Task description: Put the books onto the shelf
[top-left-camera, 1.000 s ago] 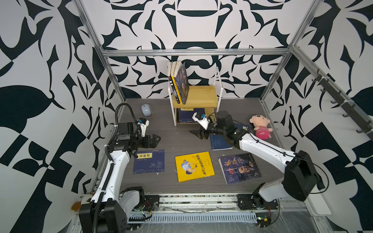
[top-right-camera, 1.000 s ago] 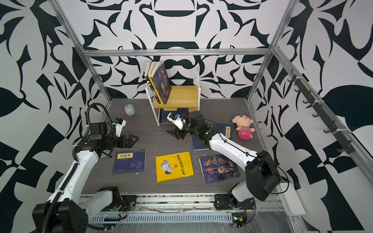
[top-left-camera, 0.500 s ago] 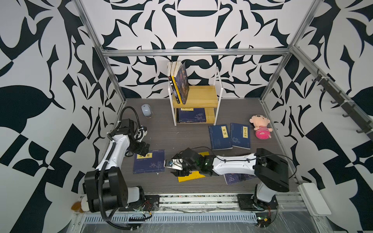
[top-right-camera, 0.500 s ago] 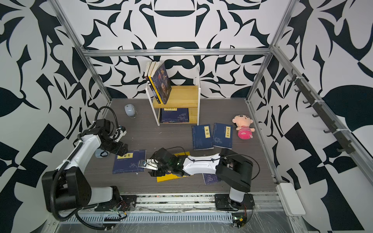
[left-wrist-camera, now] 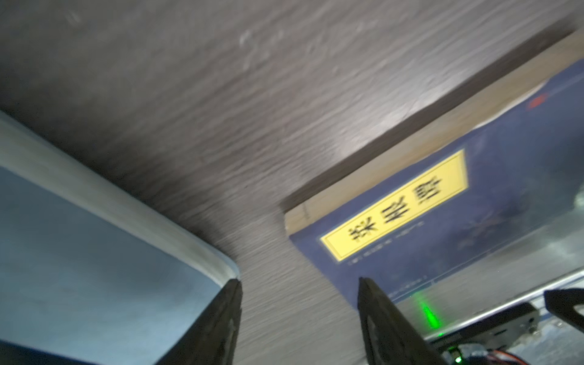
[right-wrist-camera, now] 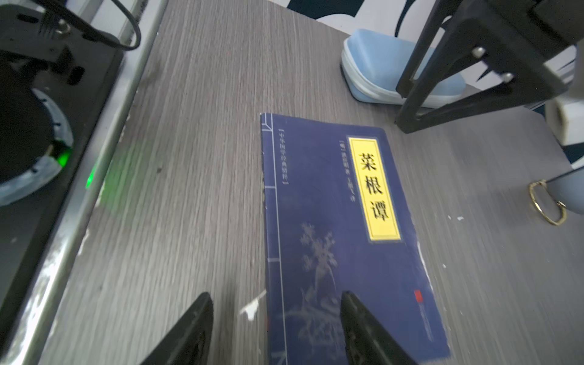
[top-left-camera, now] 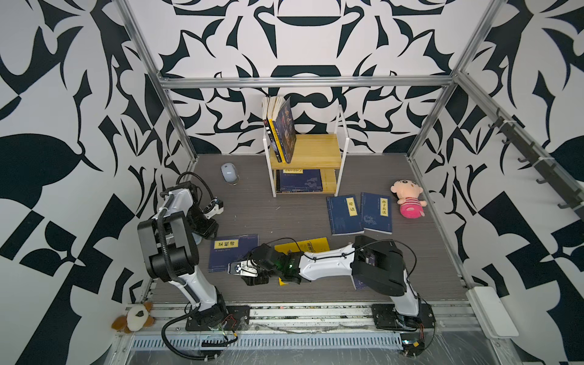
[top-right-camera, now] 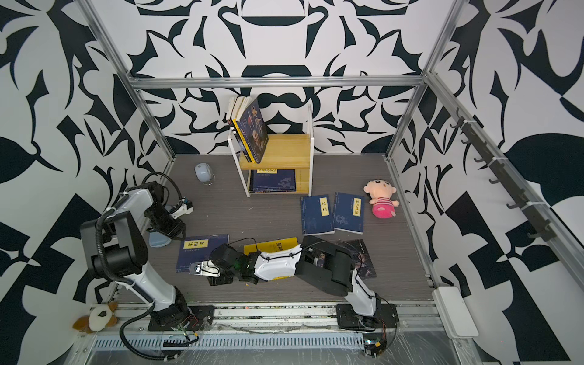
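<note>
Right hand point(right-wrist-camera: 275, 303) is released, low over the navy book point(right-wrist-camera: 341, 237) near the tabletop's front-left corner. Its fingers straddle the spine edge, nothing clamped. Left hand point(left-wrist-camera: 298, 284) is released and empty, just off that book toward the left edge, beside a light blue case point(left-wrist-camera: 79, 252). Shelf point(top-left-camera: 316, 148) stands mid back edge, with three books point(top-left-camera: 281, 129) leaning upright on the top board and one flat book point(top-left-camera: 300, 180) on the lower. Yellow book point(top-left-camera: 303, 245) lies under the right arm. Two navy books point(top-left-camera: 344, 215) lie flat mid-right.
</note>
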`<action>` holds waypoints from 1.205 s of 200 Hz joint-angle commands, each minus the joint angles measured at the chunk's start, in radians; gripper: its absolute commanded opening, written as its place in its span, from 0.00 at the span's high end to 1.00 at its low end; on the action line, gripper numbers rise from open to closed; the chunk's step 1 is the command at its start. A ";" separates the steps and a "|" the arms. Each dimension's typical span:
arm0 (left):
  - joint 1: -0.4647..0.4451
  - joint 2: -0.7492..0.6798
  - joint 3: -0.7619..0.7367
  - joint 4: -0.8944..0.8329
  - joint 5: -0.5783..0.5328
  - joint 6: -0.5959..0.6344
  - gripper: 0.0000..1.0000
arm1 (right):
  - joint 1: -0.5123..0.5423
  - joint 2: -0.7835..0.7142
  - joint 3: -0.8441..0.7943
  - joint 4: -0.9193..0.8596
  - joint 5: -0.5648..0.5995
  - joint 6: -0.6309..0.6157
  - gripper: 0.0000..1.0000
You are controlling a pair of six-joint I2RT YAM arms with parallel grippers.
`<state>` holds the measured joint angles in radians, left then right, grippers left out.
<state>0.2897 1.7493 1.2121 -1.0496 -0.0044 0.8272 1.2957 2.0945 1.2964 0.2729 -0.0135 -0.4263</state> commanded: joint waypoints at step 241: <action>-0.223 0.137 -0.155 0.089 0.026 -0.090 0.97 | 0.006 0.165 0.109 0.302 0.479 -0.673 0.44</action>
<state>0.1158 1.8111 1.1263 -0.9733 -0.0711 0.7544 1.3350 2.2551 1.3991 0.4030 0.3893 -0.9943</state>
